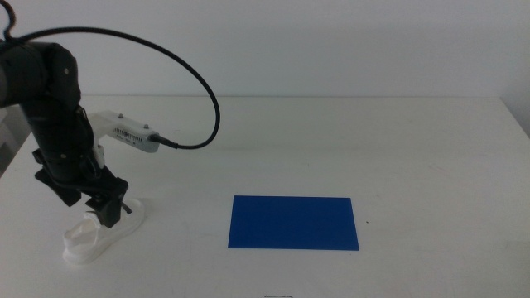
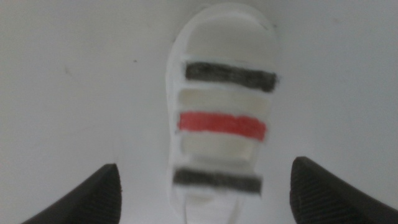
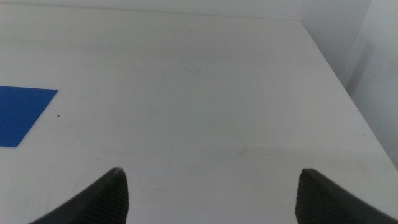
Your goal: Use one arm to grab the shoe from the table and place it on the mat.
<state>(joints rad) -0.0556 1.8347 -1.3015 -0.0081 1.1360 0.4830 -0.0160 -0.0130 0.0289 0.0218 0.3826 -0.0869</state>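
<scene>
The white shoe (image 1: pixel 101 233) lies on the table (image 1: pixel 348 149) at the front left. In the left wrist view the shoe (image 2: pixel 221 118) shows its dark, red and dark stripes. The left arm (image 1: pixel 54 116) reaches down over it. My left gripper (image 1: pixel 106 217) is open, its jaws standing either side of the shoe (image 2: pixel 205 193) without closing on it. The blue mat (image 1: pixel 294 222) lies flat at the front middle, to the right of the shoe, with nothing on it. My right gripper (image 3: pixel 211 199) is open and empty, out of the middle view; a corner of the mat (image 3: pixel 22 113) shows in its wrist view.
A black cable (image 1: pixel 190 74) loops from the left arm to a white box (image 1: pixel 124 132) near its wrist. The table's right edge (image 3: pixel 339 87) shows in the right wrist view. A small dark speck (image 1: pixel 367 221) lies right of the mat.
</scene>
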